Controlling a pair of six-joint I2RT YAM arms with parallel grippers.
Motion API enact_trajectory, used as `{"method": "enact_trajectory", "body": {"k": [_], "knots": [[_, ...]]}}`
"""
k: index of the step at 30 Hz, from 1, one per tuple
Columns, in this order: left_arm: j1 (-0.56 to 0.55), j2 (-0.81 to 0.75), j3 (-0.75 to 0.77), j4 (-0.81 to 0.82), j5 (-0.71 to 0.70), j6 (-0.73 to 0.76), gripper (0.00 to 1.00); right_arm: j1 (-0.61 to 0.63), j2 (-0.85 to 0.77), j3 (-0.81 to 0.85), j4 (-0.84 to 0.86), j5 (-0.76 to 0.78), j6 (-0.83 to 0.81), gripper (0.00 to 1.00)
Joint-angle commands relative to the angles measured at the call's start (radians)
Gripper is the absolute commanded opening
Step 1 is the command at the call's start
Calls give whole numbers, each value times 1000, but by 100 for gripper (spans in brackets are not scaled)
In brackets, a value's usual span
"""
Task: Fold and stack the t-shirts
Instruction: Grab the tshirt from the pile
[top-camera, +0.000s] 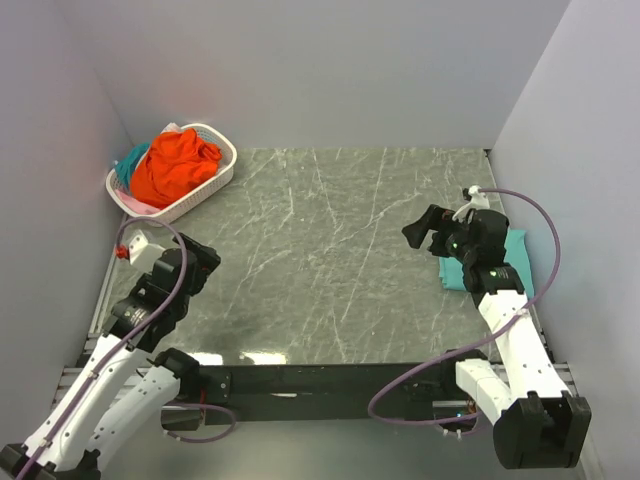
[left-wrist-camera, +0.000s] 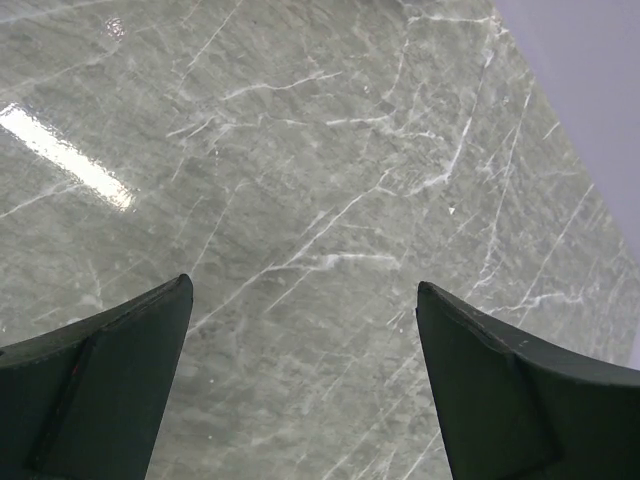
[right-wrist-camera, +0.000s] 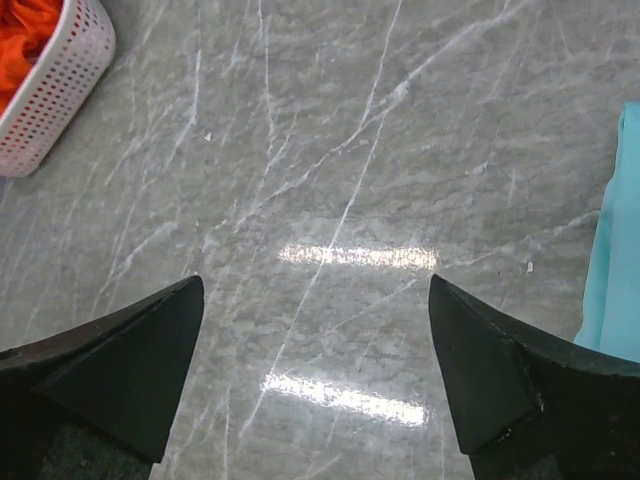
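A crumpled bright orange t-shirt (top-camera: 176, 165) fills a white perforated basket (top-camera: 222, 176) at the back left, with teal cloth (top-camera: 130, 160) and a bit of pink cloth (top-camera: 135, 203) poking out beside it. A folded light teal t-shirt (top-camera: 517, 252) lies flat at the right edge, partly under my right arm; its edge (right-wrist-camera: 612, 270) shows in the right wrist view. My right gripper (top-camera: 420, 230) hovers open just left of that shirt, holding nothing. My left gripper (top-camera: 205, 262) is open over bare marble at the near left, empty in its wrist view (left-wrist-camera: 303, 290).
The grey marble table (top-camera: 330, 240) is boxed in by pale walls at the back and both sides. The basket's corner (right-wrist-camera: 60, 85) shows at the top left of the right wrist view. A black rail runs along the near edge between the arm bases.
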Motion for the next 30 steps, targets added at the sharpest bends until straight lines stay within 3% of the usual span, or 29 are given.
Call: {"method": "enact_trajectory", "body": {"k": [1,9,12,16,18,24,30], "knots": [[4,27,30,28,-6,30,99,0,-46,15,57,27,23,100],[31,231,148,155,-153,102,99,0,-30,142,44,-62,104,100],[77,335,213,242,-135,201,99,0,-19,166,43,-81,118,100],[247,480,286,393,0,308,99,0,-28,158,40,-39,121,100],[330,580,345,421,177,349,99,-2,-39,147,56,-29,146,100],[581,896,532,525,403,406,99,-55,-59,77,201,-168,264,100],[662,1194,791,407,428,437,100,-71,-59,25,290,-249,312,100]]}}
